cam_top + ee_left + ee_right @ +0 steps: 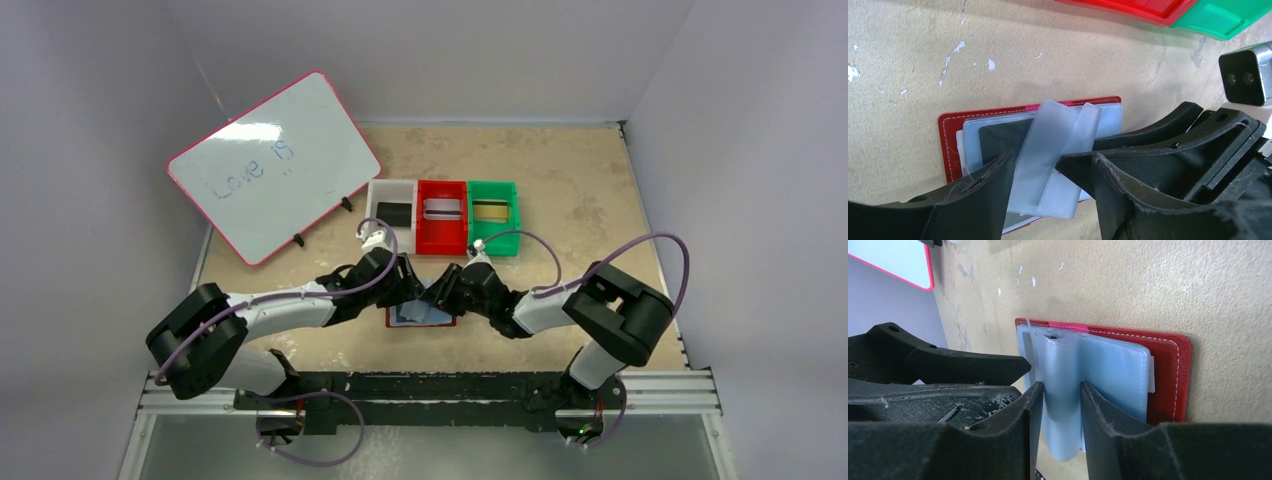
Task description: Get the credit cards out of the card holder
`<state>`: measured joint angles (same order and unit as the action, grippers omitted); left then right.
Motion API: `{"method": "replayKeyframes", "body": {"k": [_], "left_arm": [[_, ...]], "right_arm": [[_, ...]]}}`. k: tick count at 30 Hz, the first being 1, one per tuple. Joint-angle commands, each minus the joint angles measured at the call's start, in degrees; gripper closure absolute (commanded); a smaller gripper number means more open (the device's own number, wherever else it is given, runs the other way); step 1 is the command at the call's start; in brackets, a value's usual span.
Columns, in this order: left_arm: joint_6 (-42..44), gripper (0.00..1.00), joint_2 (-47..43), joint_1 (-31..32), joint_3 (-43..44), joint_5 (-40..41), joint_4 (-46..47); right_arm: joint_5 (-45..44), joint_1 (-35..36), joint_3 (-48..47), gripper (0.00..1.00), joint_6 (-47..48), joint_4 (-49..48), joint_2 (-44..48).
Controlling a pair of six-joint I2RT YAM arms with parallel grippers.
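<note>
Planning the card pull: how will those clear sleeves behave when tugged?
Probably floppy: the clear sleeves bulge between the right fingers. Likely slippery, being glossy plastic. The card holder looks light, so it may lift too.

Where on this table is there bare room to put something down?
Free: right of the green bin, to the table edge; the strip between the bins and the back wall. Crowded: the middle, where left gripper and right gripper meet over the holder; the whiteboard fills the far left.
</note>
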<state>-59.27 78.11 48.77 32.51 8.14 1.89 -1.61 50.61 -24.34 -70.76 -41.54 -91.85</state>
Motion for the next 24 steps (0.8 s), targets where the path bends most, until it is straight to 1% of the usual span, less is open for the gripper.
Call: {"method": "replayKeyframes", "body": {"k": [1,6,12,15,18,24], "left_arm": [[-1.98,0.45,0.85,0.44,0.21,1.18,3.06],[-3.78,0.55,0.86,0.42,-0.98,2.22,4.36],[-4.34,0.59,0.63,0.42,-1.16,2.78,4.2],[-4.32,0.61,-1.36,0.52,-1.18,4.84,2.3],[-3.34,0.61,-4.73,0.51,-0.93,7.36,0.15],[-2.64,0.62,-6.62,0.53,-0.21,7.6,-1.88]], "right_arm": [[-0.03,-0.45,1.66,0.6,2.35,0.64,-0.09],[-0.23,-0.45,2.21,0.59,2.61,0.47,0.84],[0.03,-0.49,2.08,0.59,3.84,0.43,1.71],[-1.1,-0.5,1.66,0.58,5.15,1.76,3.23],[-4.35,-0.46,0.4,0.59,5.63,6.02,5.17],[-8.41,-0.44,-0.4,0.59,6.13,12.44,9.77]]}}
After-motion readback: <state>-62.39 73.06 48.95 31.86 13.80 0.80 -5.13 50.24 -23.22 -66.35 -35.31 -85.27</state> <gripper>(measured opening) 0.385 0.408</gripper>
